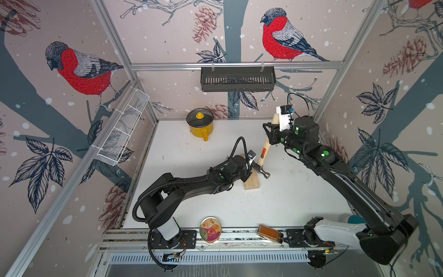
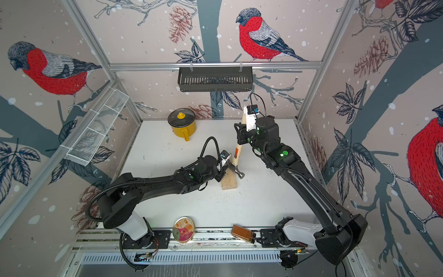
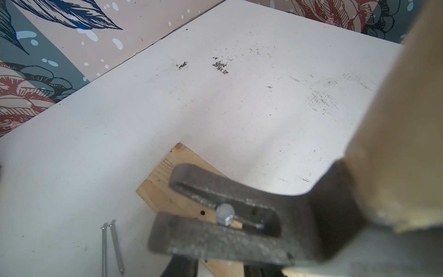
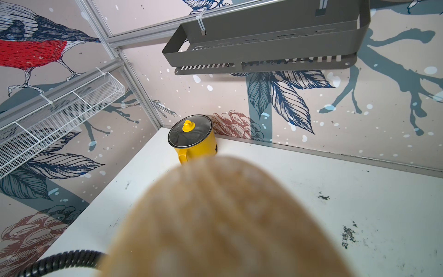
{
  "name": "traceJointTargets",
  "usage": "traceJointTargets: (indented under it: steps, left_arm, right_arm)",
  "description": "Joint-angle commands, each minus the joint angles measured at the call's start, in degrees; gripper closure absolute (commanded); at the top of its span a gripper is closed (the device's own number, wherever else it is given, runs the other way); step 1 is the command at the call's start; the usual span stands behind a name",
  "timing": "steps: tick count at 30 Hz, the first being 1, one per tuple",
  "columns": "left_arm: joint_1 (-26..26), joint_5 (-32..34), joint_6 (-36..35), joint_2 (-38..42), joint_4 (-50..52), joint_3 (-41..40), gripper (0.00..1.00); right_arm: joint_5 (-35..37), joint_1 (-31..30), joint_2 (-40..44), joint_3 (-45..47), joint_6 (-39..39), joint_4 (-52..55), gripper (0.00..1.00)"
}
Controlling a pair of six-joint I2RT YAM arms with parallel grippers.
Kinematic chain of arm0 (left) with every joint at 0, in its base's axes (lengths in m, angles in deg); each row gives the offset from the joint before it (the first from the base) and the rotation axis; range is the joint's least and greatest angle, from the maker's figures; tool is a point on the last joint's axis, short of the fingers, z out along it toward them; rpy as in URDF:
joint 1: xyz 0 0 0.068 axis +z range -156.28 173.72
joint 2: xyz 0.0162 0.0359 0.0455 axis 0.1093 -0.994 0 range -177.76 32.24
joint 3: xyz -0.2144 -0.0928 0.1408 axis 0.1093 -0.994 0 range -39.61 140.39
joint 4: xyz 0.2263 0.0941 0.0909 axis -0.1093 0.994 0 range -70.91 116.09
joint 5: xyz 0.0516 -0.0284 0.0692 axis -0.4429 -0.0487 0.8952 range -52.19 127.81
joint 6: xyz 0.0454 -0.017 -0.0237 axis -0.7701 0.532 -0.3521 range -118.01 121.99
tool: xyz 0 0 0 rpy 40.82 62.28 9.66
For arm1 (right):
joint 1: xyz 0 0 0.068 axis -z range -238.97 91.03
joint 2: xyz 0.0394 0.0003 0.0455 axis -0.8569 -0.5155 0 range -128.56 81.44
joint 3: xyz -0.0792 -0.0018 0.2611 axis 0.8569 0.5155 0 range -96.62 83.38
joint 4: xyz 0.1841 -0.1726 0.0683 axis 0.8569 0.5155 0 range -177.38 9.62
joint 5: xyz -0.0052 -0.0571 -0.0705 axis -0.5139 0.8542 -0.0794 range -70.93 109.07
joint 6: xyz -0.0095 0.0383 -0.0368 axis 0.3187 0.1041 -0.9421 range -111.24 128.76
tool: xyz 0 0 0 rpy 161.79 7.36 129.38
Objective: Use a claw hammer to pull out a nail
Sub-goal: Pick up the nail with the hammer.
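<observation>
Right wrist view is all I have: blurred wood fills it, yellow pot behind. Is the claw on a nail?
Observer: Yes. In the left wrist view the nail stands in the slot of the split claw of the hammer, over a wooden block.
Operator: Where on the handle is the right gripper?
Observer: In both top views the right gripper clamps the handle between the red label and the handle's free end, with the head down at the block.
Operator: Anything loose near the block?
Observer: Two loose nails lie side by side on the table next to the block, seen only by the left wrist camera.
</observation>
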Motion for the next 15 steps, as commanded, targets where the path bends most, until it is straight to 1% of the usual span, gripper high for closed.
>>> traceJointTargets:
  steps: [1,4,6,10,14,15]
  left_arm:
    - [0.0,0.57,-0.57,0.0,0.21,0.49,0.78]
    - [0.0,0.81,-0.49,0.07,0.27,0.5,0.79]
    - [0.0,0.88,-0.4,-0.13,0.53,0.74,0.82]
    - [0.04,1.78,-0.13,-0.35,0.62,0.85,0.94]
    - [0.01,2.48,0.03,-0.53,0.85,1.01,1.0]
    - [0.0,2.55,0.04,-0.53,0.86,1.02,1.0]
  right_arm:
    - [0.4,-0.14,-0.2,-1.33,0.21,-3.71,1.0]
    - [0.51,-0.16,-0.54,-1.73,0.06,-3.34,1.0]
    - [0.53,-0.23,-0.51,-1.79,0.07,-3.31,1.0]
    - [0.51,-0.36,-0.47,-1.88,0.07,-2.91,1.0]
    - [0.6,-0.49,-0.19,-1.2,0.07,-2.42,1.0]
    - [0.6,-0.49,-0.09,-0.96,0.12,-2.4,1.0]
